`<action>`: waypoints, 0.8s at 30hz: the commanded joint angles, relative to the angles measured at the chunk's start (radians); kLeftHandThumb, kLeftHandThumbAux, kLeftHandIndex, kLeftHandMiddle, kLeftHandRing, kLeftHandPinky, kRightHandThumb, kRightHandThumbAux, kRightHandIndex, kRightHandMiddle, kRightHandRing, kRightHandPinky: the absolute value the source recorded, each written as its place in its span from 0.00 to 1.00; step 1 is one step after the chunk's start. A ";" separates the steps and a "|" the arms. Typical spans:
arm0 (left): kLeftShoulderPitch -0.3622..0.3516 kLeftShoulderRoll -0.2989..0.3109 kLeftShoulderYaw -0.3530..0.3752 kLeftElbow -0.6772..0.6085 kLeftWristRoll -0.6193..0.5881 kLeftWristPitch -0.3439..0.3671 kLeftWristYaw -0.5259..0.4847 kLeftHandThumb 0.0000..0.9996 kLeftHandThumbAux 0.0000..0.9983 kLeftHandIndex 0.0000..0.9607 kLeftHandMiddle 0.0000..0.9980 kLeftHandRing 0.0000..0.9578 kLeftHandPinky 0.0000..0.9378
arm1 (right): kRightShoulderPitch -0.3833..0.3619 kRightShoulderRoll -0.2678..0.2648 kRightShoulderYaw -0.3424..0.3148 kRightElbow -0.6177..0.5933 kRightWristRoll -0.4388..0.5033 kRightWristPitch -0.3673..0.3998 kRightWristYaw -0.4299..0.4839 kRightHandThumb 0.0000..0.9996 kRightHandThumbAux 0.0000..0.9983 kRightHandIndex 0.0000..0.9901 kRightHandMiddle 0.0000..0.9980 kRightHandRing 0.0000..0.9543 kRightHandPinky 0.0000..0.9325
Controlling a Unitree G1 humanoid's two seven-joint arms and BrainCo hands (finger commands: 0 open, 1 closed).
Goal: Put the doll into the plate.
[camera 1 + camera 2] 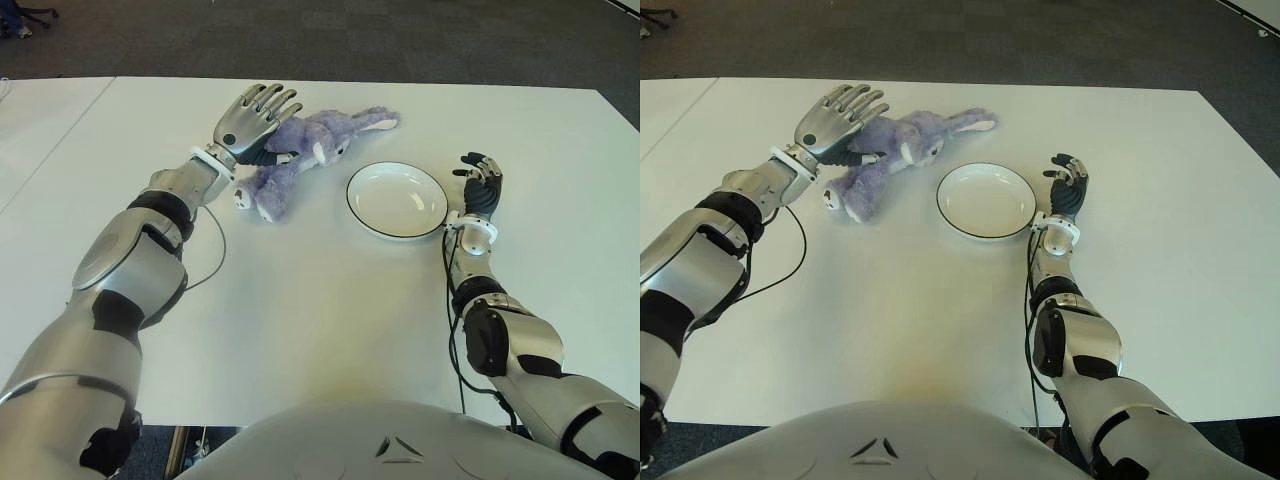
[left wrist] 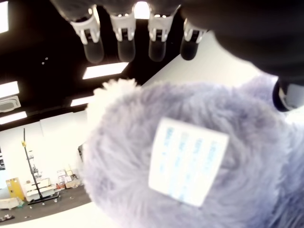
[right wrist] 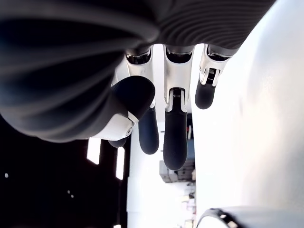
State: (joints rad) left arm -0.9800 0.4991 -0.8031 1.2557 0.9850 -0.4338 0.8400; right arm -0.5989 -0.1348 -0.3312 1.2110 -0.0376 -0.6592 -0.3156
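Doll: soft lilac plush rabbit doll (image 1: 300, 160) lies on white table (image 1: 320, 320), upper centre, left of the round white black-rimmed plate (image 1: 397, 199), not in it.
Left hand (image 1: 252, 120): over the doll's body, fingers spread, nothing gripped.
Right hand (image 1: 482, 185): just right of plate, fingers relaxed, empty.
Risk: a shallow close on the fur could slip, dropping the doll short of the plate.

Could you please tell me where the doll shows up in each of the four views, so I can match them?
Left eye view: the doll lies upper centre, left of the plate, under the left hand.
Right eye view: upper left of centre, again left of the plate.
Left wrist view: its fur and a white tag fill the lower picture.
Right wrist view: not in it.
Shared landmark: the white table.
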 commanded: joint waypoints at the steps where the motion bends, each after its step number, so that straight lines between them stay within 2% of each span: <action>1: 0.008 -0.010 -0.026 0.000 0.028 -0.007 -0.067 0.24 0.26 0.00 0.00 0.00 0.00 | 0.244 0.135 0.000 0.138 0.011 0.072 -0.010 1.00 0.66 0.32 0.34 0.49 0.14; 7: 0.008 -0.024 -0.026 0.004 0.023 -0.005 -0.092 0.24 0.27 0.00 0.00 0.00 0.00 | 0.242 0.142 0.006 0.135 0.005 0.062 -0.024 1.00 0.66 0.32 0.33 0.49 0.10; 11: 0.011 -0.036 -0.023 0.000 0.017 -0.014 -0.109 0.27 0.27 0.00 0.00 0.00 0.00 | 0.241 0.147 0.007 0.134 0.007 0.053 -0.017 1.00 0.66 0.32 0.34 0.49 0.17; 20: 0.015 -0.069 -0.027 0.002 0.016 -0.026 -0.141 0.32 0.26 0.00 0.00 0.00 0.00 | 0.243 0.149 0.005 0.133 0.010 0.049 -0.015 1.00 0.66 0.32 0.33 0.49 0.17; 24: 0.011 -0.089 -0.032 0.009 0.020 -0.026 -0.158 0.31 0.27 0.00 0.00 0.00 0.00 | 0.244 0.150 0.004 0.133 0.011 0.047 -0.008 1.00 0.66 0.32 0.34 0.49 0.21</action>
State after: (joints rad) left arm -0.9800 0.4526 -0.8081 1.2571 0.9843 -0.4469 0.7432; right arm -0.5989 -0.1339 -0.3311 1.2109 -0.0370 -0.6597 -0.3247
